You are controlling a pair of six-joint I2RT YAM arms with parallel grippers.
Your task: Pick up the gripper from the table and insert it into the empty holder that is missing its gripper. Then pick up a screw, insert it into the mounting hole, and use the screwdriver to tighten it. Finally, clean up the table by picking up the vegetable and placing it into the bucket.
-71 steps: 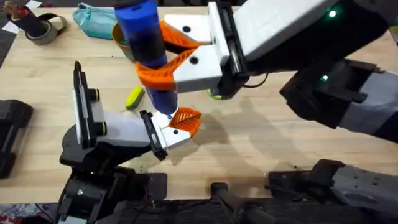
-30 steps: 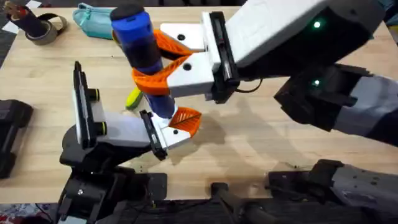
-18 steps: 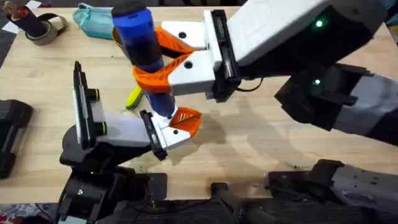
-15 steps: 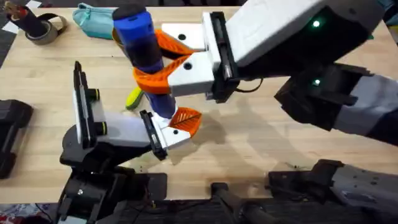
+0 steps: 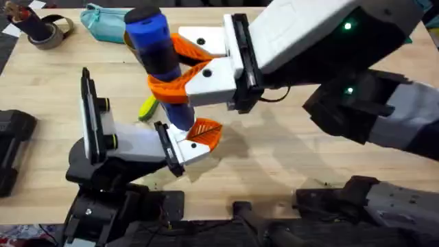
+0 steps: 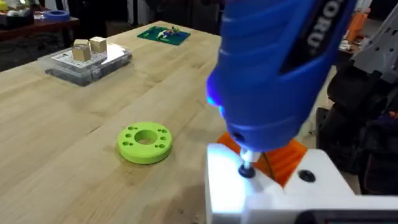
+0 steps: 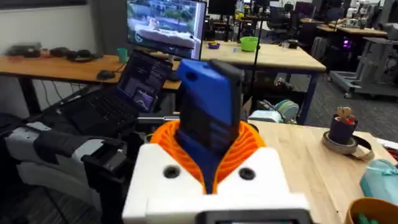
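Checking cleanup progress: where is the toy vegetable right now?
In the overhead view the vegetable lies on the table, left of centre, beside the blue screwdriver and short of the bucket.

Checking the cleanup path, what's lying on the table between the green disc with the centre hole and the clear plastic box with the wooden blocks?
Nothing: in the left wrist view, bare light wood-grain tabletop runs from the round green disc to the clear plastic box.

overhead downward, wrists close on screwdriver [image 5: 156, 58]
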